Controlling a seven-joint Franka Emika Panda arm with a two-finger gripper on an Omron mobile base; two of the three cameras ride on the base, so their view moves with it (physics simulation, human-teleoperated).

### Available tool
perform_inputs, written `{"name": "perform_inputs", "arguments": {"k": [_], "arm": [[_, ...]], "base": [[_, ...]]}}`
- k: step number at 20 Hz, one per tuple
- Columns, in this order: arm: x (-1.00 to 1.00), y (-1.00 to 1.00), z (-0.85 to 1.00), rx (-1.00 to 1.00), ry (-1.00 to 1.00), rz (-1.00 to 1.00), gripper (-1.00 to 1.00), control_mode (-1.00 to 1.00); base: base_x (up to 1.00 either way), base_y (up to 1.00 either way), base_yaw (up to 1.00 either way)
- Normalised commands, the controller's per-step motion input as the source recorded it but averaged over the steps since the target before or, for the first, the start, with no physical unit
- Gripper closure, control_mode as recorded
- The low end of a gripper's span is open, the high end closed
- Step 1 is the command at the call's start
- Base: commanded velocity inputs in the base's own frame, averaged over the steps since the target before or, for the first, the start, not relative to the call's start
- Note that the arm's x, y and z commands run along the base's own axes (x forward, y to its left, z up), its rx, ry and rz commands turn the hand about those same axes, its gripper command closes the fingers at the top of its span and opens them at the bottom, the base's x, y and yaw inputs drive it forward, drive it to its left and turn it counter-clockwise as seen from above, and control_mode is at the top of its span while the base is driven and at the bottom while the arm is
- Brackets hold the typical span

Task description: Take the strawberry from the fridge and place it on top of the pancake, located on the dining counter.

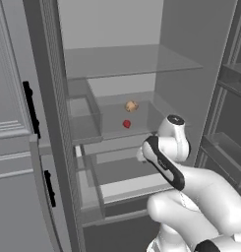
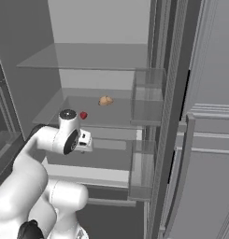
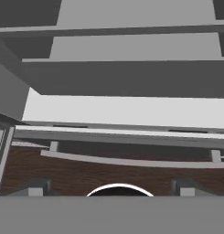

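The strawberry (image 1: 126, 124) (image 2: 83, 115) is a small red berry lying on a glass shelf in the middle of the open fridge (image 1: 191, 83) (image 2: 32, 70). The arm's wrist (image 1: 167, 147) (image 2: 69, 133) hangs in front of that shelf, slightly below the berry and not touching it. In the hand view my gripper (image 3: 111, 188) is open, its two grey fingertips (image 3: 38, 188) far apart with nothing between them, and it looks at the lower shelves, the bottom drawer front and a brown wooden floor. The pancake and the dining counter are out of view.
A tan rounded food item (image 1: 131, 106) (image 2: 105, 100) lies behind the strawberry on the same shelf. Clear door bins (image 1: 85, 118) (image 2: 147, 98) stick out from the open door. Light grey panelled cabinets (image 1: 9, 98) (image 2: 214, 93) flank the fridge.
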Motion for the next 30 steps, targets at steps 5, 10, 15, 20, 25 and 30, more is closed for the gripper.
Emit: {"name": "perform_inputs", "arguments": {"k": [5, 10, 15, 20, 25, 30], "arm": [[0.45, 0.25, 0.15, -0.03, -0.15, 0.00, -1.00, -1.00], [0.78, 0.38, 0.58, -0.12, -0.16, 0.00, -1.00, -1.00], [0.98, 0.03, 0.57, -0.04, -0.30, 0.02, -1.00, -1.00], [0.81, 0.00, 0.25, 0.02, -0.09, 0.00, -1.00, -1.00], [0.23, 0.00, 0.08, 0.01, 0.01, -0.05, -1.00, -1.00], [0.31, 0.00, 0.00, 0.00, 0.07, -0.02, -1.00, -1.00]], "base": [[0.07, 0.02, 0.00], [0.00, 0.00, 0.00], [0.00, 0.00, 0.00], [0.00, 0.00, 0.00], [0.00, 0.00, 0.00], [0.00, 0.00, 0.00]]}}
